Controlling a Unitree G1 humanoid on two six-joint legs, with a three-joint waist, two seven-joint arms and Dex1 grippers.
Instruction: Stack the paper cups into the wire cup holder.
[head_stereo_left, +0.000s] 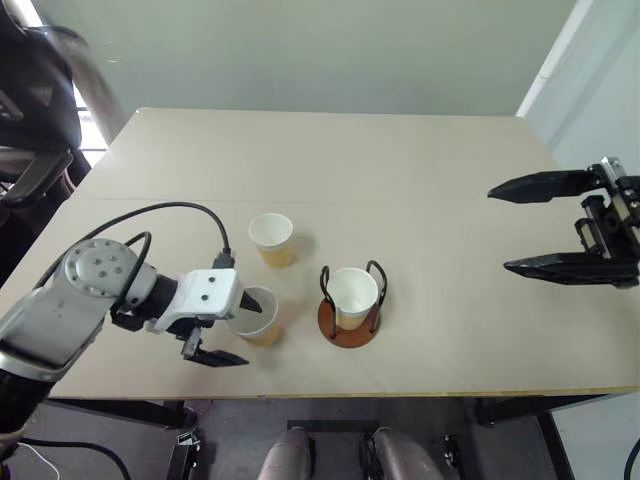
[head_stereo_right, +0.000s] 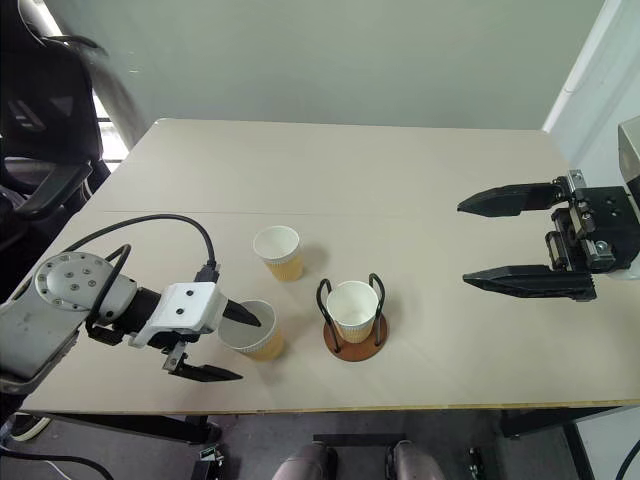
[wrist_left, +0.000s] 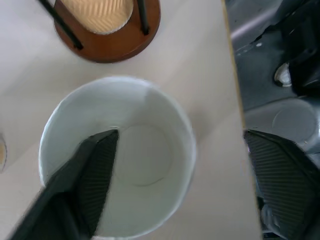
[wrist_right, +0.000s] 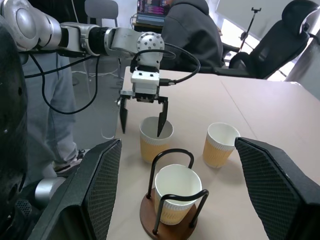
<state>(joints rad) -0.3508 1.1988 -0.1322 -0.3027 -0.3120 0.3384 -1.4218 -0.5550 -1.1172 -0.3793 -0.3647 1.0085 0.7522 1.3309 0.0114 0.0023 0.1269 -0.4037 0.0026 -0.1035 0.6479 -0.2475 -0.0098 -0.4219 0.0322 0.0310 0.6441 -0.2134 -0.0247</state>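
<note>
Three paper cups stand upright on the beige table (head_stereo_left: 430, 180). One cup (head_stereo_left: 352, 292) sits inside the wire cup holder (head_stereo_left: 345, 330), between its black loops on the reddish-brown base. A second cup (head_stereo_left: 272, 238) stands free to the holder's back left. The third cup (head_stereo_left: 255, 315) stands left of the holder near the front edge. My left gripper (head_stereo_left: 250, 333) is open astride this cup's near wall, one finger (wrist_left: 95, 170) down inside it, the other outside and apart from it. My right gripper (head_stereo_left: 500, 230) hangs open above the table's right side, holding nothing.
The table's front edge (head_stereo_left: 330, 392) runs just in front of the left gripper's outer finger. A black office chair (head_stereo_left: 35, 110) stands off the table's back left corner. In the right wrist view a seated person (wrist_right: 187, 30) and another chair (wrist_right: 280, 45) are beyond the table.
</note>
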